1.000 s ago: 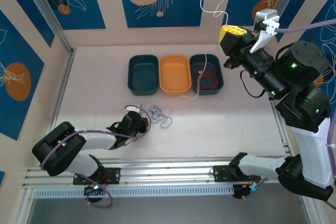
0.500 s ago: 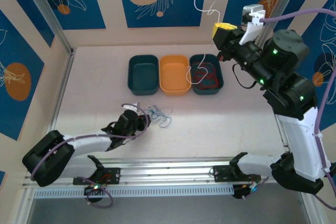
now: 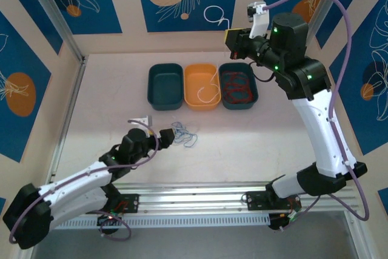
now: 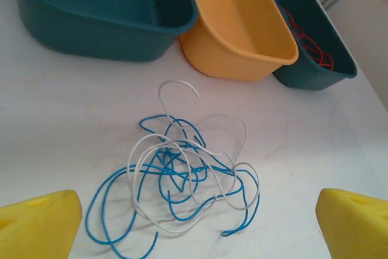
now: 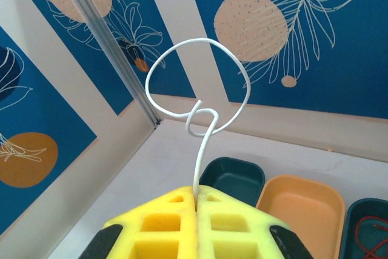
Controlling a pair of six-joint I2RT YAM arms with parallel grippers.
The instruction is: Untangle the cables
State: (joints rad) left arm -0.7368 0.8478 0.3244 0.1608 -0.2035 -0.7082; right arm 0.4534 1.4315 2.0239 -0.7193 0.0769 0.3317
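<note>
Midway through sorting: right gripper [image 5: 197, 195] pinches a lifted white cable [image 5: 200, 89], likely due next for release over the orange bin [image 3: 195, 80]; left gripper [image 3: 162, 136], spread, faces the blue-white tangle [image 4: 182, 174].

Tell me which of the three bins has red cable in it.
The right-end teal bin, beside the orange bin: red cable lies coiled inside. The left teal bin holds none.

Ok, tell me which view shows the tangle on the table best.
The left wrist view: the tangle lies close and central, its blue and white loops traceable one by one. The top view gives it as a small knot beside the left gripper.
</note>
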